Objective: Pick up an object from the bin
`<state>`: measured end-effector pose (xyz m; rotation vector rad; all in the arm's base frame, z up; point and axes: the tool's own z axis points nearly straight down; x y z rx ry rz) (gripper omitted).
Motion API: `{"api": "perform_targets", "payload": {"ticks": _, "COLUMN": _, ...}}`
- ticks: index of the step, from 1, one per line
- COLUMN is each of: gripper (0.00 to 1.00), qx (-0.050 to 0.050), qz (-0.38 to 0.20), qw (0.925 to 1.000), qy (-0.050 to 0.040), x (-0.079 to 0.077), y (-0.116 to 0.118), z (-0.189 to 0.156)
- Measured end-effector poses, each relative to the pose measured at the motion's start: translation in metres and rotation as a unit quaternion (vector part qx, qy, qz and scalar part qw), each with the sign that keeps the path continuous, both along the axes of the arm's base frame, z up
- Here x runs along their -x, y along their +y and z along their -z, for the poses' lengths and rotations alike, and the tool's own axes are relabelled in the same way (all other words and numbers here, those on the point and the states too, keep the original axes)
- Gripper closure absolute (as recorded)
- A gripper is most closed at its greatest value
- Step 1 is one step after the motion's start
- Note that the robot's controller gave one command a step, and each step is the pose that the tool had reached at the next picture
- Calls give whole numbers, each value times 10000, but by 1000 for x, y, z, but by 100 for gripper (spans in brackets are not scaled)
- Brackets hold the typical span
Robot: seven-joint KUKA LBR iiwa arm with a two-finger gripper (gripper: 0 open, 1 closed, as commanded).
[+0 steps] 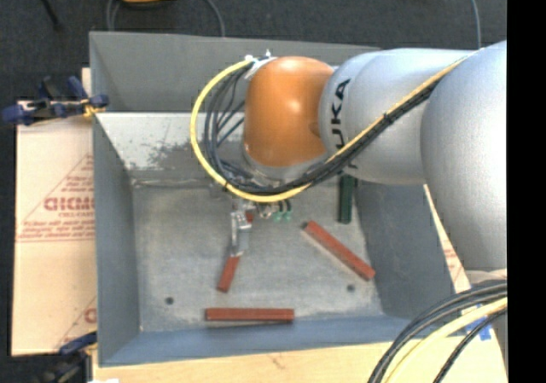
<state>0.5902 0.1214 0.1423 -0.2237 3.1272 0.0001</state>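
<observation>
Claw (pixel 239 240), open or closed unclear, over short brown stick (pixel 228 273) mid-floor, well off bin (pixel 115 228) walls.

Grey metal bin (pixel 166 240): brown bar (pixel 248 315) in front, short bar (pixel 228 273) mid-floor, slanted bar (pixel 338 251) and green stick (pixel 345 200) right.

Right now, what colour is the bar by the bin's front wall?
The bar is reddish-brown, clear in camera view.

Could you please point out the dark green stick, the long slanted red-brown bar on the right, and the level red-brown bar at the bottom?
dark green stick (pixel 345 202), camera view, its middle.
long slanted red-brown bar (pixel 338 251), camera view, mid-length.
level red-brown bar (pixel 249 315), camera view, mid-length.
</observation>
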Motion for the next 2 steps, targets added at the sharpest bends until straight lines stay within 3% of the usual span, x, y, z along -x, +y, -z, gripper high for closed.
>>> {"api": "perform_targets", "payload": {"ticks": 1, "gripper": 0, "qx": 10, "qz": -1693, "qw": 9856, "qy": 15, "x": 16, "y": -34, "z": 24}}
{"api": "perform_targets", "payload": {"ticks": 2, "gripper": 0, "qx": 14, "qz": -1976, "qw": 9803, "qy": 12, "x": 9, "y": -34, "z": 9}}
